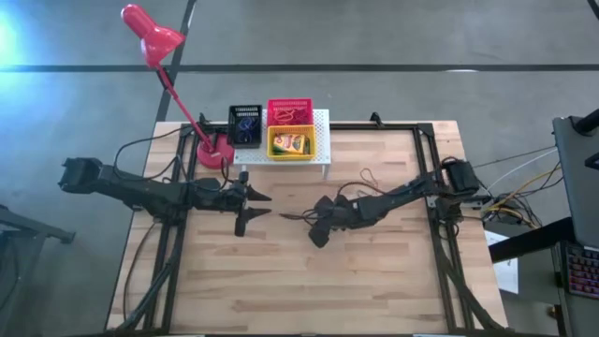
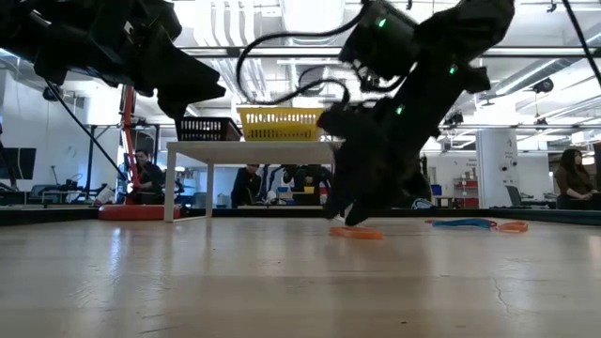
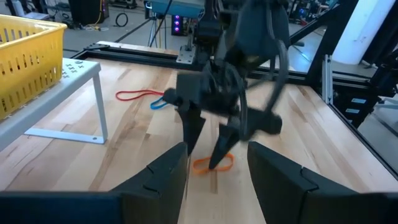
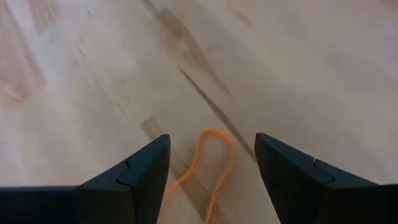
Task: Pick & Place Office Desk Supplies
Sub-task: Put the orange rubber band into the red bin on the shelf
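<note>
An orange rubber band (image 4: 213, 163) lies flat on the wooden table near its middle. My right gripper (image 4: 211, 138) slants down over it, open, one finger on either side of the loop. In the left wrist view, the right fingertips (image 3: 219, 159) stand at the band (image 3: 204, 167), close to the table. My left gripper (image 1: 255, 208) hovers open to the left of it, above the table, with nothing between its fingers. At the far edge a white stand (image 1: 323, 120) carries a black basket (image 1: 245, 124), a red basket (image 1: 288, 111) and a yellow basket (image 1: 291, 143) with a crayon box. My right gripper has its open fingers astride the orange band's loop (image 4: 224, 149), slanting down from above and from the table's right. The band lies slack and flat on the table. I cannot tell whether a fingertip touches it.
A red rubber band (image 3: 134, 95) and a small blue ring (image 3: 158, 103) lie on the table beyond my right gripper, toward the right side. A red desk lamp (image 1: 154, 37) stands on its base (image 1: 213, 153) left of the stand. A black frame (image 1: 440, 225) borders the table.
</note>
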Action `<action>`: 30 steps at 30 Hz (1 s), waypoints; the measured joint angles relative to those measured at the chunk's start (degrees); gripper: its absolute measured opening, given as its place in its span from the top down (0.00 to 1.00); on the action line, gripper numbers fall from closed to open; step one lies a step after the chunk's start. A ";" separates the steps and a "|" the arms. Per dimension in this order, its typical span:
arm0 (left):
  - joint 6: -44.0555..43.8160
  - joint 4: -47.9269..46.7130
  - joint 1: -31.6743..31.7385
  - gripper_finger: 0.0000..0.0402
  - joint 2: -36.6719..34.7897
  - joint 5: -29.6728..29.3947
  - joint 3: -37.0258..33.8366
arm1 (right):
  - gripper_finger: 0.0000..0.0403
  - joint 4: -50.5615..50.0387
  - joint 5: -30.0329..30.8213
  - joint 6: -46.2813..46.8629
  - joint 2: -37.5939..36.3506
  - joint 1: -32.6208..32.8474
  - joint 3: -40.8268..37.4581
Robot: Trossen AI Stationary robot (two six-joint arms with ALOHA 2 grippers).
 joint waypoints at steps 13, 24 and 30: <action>0.00 0.10 -0.01 0.57 0.00 -0.02 0.00 | 0.72 -16.22 2.82 -2.22 3.55 1.87 7.97; -0.17 -0.08 0.00 0.57 0.00 -0.24 0.00 | 0.97 -16.32 -0.22 -10.76 -0.65 2.04 11.32; -0.17 -0.06 0.00 0.57 0.00 -0.24 0.00 | 0.98 -12.74 4.45 -23.69 -5.24 0.51 17.30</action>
